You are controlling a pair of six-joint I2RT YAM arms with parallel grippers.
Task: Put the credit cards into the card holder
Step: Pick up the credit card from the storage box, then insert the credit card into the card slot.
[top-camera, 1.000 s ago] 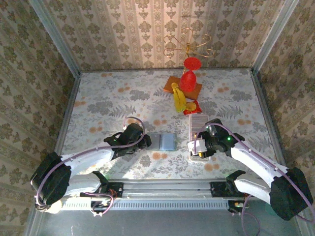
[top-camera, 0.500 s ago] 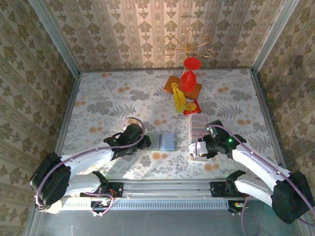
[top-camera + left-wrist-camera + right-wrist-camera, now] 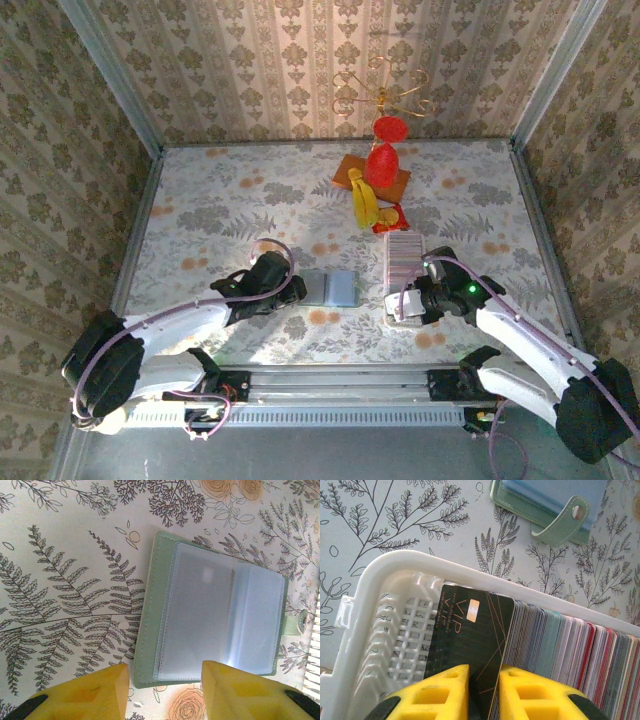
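Observation:
The sage-green card holder (image 3: 215, 615) lies open on the table, its clear sleeves facing up, and it also appears in the top view (image 3: 330, 288). My left gripper (image 3: 165, 695) is open just short of the holder's near edge, one yellow finger on each side of its corner. The credit cards (image 3: 570, 645) stand on edge as a striped row in a white tray (image 3: 395, 562). My right gripper (image 3: 484, 692) is closing on a black card (image 3: 470, 630) with gold lettering at the end of that row. In the top view this gripper (image 3: 403, 303) sits over the tray's near end.
The holder's green snap strap (image 3: 560, 522) points toward the tray. At the back stand a red ornament (image 3: 382, 165), a yellow object (image 3: 364, 203) and an orange board (image 3: 350, 172). Patterned walls close the table on three sides.
The right gripper's jaws have narrowed over the black card at the tray's near end, and the right arm shifted slightly. The left gripper narrowed a little and stayed by the holder.

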